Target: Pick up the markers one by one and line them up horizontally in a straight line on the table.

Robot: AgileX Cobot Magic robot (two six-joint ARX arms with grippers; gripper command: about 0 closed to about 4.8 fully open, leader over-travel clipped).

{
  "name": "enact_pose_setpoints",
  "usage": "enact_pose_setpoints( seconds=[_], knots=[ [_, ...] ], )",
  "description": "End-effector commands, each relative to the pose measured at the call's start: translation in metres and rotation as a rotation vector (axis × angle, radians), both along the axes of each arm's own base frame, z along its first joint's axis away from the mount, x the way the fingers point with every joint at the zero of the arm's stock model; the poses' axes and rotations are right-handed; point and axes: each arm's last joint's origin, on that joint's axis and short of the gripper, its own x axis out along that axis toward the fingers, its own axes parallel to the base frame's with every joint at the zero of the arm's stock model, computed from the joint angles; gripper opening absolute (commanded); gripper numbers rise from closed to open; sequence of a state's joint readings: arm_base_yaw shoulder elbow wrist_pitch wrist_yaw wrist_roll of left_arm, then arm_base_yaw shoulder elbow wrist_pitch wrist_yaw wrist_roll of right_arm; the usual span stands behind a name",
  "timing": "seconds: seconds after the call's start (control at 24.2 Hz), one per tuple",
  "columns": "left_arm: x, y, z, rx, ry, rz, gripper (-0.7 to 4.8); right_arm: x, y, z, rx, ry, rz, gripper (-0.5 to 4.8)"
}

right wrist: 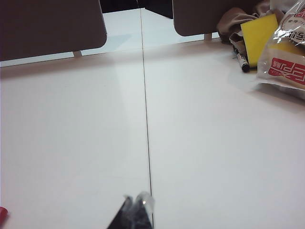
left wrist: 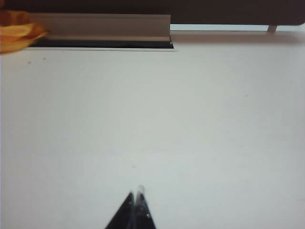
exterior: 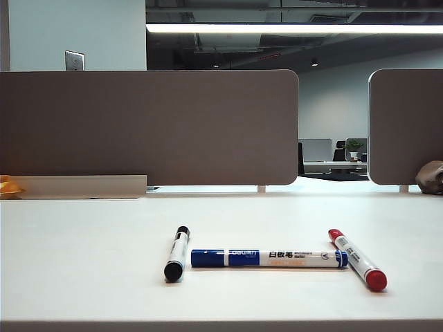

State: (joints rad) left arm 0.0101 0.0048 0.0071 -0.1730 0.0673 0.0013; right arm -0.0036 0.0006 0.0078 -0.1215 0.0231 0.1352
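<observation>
The table (exterior: pixel 83 263), a wide white surface, is carrying all three markers near its front edge, around the middle. The blue marker (exterior: pixel 268 259), the longest-looking of the three in the exterior view, is lying parallel to that edge. The red marker (exterior: pixel 357 260) is sitting just beside its right end, angled toward the front right. The black marker (exterior: pixel 177 253) is resting just beside its left end, pointing nearly front to back. I am judging the line as not yet formed: only the blue one is lying horizontally, and the red and black are both waiting to be turned and placed.

My left gripper (left wrist: pixel 136 202) is hanging over bare table on the left side, its tips pressed together and holding nothing. My right gripper (right wrist: pixel 138 205) is hanging over the table seam (right wrist: pixel 146 119), likewise pinched together and empty. A red sliver (right wrist: pixel 2 214) at the frame's corner is possibly the red marker's cap. Neither arm is showing in the exterior view, and clutter at the far right corner is too cropped to identify.
</observation>
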Motion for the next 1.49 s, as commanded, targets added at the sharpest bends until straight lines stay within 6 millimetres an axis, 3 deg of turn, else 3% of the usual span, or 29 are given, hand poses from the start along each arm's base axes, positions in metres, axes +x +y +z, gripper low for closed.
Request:
enact_pose_setpoints(
  seconds=[0.04, 0.25, 0.45, 0.66, 0.74, 0.91, 1.07, 1.32, 1.49],
  knots=[
    [-0.001, 0.0, 0.005, -0.095, -0.01, 0.013, -0.06, 0.0, 0.001, 0.002, 0.138, -0.024, 0.01, -0.01],
    [-0.005, 0.0, 0.028, -0.248, -0.068, 0.019, -0.05, -0.001, 0.003, 0.011, 0.349, -0.057, 0.06, -0.02],
    [-0.018, -0.003, 0.068, -0.29, -0.149, -0.068, -0.06, -0.009, 0.007, 0.041, 0.399, -0.093, 0.234, -0.02],
    [-0.048, -0.003, 0.12, -0.228, -0.202, -0.084, -0.06, -0.03, 0.009, 0.084, 0.4, -0.08, 0.292, -0.02],
    [-0.063, -0.007, 0.142, -0.148, -0.265, -0.215, -0.05, -0.037, 0.012, 0.093, 0.412, -0.055, 0.394, -0.02],
    [-0.078, -0.01, 0.157, -0.131, -0.261, -0.31, -0.06, -0.043, 0.019, 0.097, 0.467, 0.041, 0.657, -0.02],
    [-0.086, -0.01, 0.165, -0.02, -0.142, -0.309, -0.06, -0.049, 0.02, 0.101, 0.467, 0.131, 0.681, -0.02],
    [-0.07, -0.008, 0.174, 0.034, 0.097, -0.261, -0.06, -0.042, 0.02, 0.113, 0.341, 0.194, 0.68, -0.03],
    [-0.04, -0.01, 0.185, -0.019, 0.222, -0.364, -0.06, -0.033, 0.018, 0.127, 0.135, 0.291, 0.656, -0.03]
  ],
)
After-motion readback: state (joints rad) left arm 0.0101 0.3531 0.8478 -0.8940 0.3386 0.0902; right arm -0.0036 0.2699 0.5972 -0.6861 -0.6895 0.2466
